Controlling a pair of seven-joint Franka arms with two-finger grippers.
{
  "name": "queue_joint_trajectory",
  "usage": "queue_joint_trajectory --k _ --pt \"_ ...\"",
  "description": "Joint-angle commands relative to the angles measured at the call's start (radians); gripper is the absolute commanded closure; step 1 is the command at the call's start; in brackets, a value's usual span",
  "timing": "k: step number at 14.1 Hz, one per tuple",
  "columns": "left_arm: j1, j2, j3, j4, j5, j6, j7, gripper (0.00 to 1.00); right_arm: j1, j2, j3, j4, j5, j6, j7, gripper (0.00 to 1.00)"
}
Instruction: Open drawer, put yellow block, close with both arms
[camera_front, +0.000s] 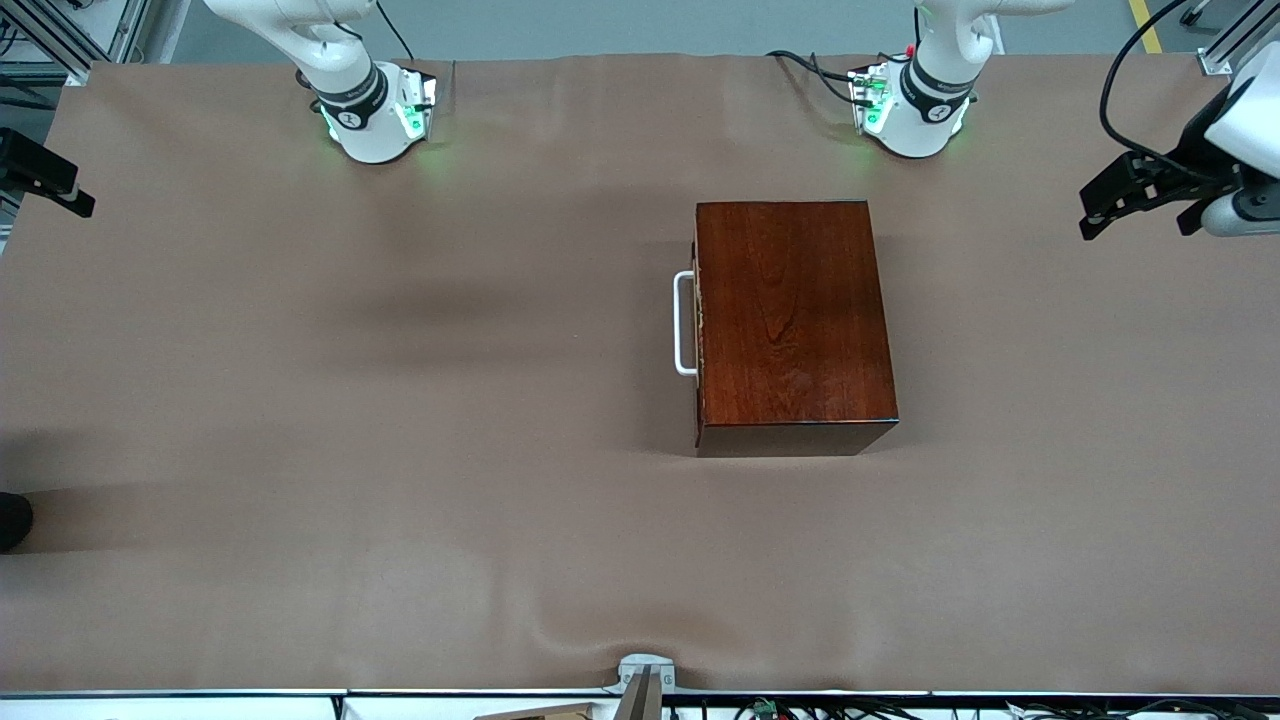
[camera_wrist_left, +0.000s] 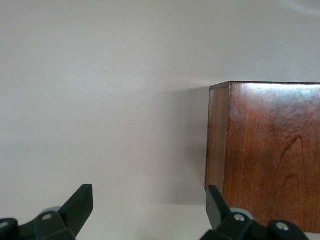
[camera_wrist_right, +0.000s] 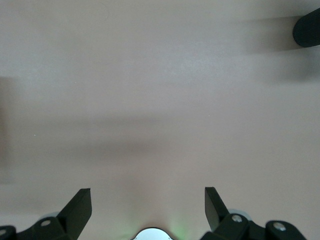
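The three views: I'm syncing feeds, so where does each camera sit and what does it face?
Front view: high across the table, facing both arm bases and the closed drawer; left end effector at the table's edge.
Left wrist view: on the left wrist, facing the box; its open end effector shows.
Right wrist view: on the right wrist, facing bare table; its open end effector shows.
Front and left wrist views share the box.
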Motion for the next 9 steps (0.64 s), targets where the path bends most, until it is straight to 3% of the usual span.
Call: queue_joint_trajectory --k 1,9 --pt "0.012 -0.003 -0.009 0.023 0.009 -0.034 0.020 0.00 -0.001 -0.028 0.004 -0.024 0.003 -0.001 0.018 0.00" --pt "0.014 -0.005 -0.008 0.026 0.007 -0.049 0.020 0.00 -0.002 -0.028 0.004 -0.024 0.003 -0.006 0.020 0.00"
